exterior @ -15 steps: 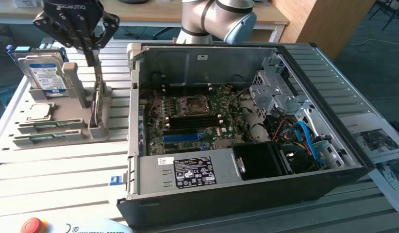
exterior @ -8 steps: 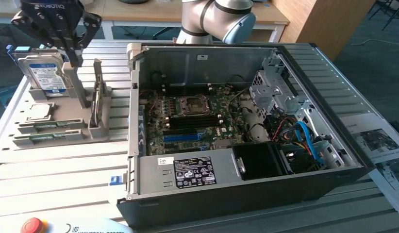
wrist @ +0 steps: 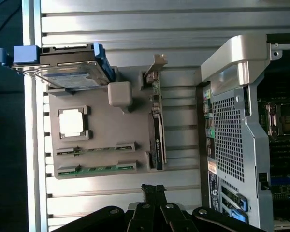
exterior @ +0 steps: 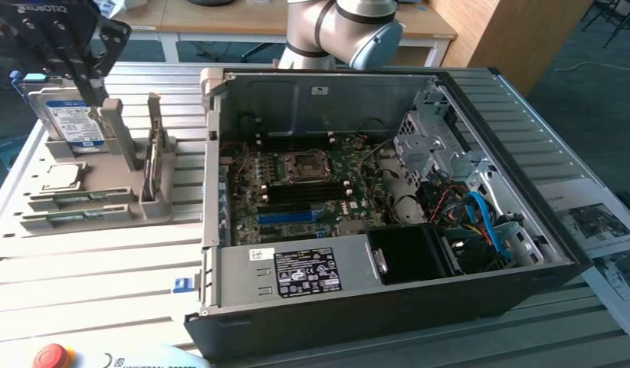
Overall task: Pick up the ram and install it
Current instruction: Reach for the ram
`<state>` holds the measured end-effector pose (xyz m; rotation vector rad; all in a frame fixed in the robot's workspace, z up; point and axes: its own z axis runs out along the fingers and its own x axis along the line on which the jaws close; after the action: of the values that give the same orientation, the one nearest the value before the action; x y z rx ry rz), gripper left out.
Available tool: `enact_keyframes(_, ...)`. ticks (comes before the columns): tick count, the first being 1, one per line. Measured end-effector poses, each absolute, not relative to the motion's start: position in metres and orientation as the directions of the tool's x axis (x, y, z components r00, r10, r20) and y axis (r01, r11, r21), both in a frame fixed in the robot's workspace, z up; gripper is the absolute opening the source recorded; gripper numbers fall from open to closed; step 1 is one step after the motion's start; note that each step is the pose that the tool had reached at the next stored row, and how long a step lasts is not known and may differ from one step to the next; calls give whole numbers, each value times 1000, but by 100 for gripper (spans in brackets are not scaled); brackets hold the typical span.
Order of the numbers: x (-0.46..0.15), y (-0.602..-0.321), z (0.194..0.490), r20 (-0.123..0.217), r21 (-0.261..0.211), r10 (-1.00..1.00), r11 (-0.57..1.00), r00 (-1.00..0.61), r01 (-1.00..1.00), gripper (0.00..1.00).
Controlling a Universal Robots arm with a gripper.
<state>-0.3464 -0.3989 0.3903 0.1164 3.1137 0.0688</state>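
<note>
wrist view: gripper (wrist: 153, 189) jaws closed, empty; ram (wrist: 97, 168) lies in tray (wrist: 113, 128). exterior view: motherboard (exterior: 326, 195) inside open case (exterior: 397, 310).

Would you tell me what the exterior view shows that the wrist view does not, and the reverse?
Extra in the exterior view: the case's power supply and a red button. Extra in the wrist view: the case's perforated rear panel. Shared: the grey holder with two ram sticks lying in it, the hard drive standing in it, and the shut gripper near it, holding nothing.
</note>
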Motion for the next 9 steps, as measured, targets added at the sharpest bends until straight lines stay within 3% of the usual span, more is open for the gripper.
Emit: enact_keyframes(9,-374,-399,390,-23,45,75,996,-997,74,11)
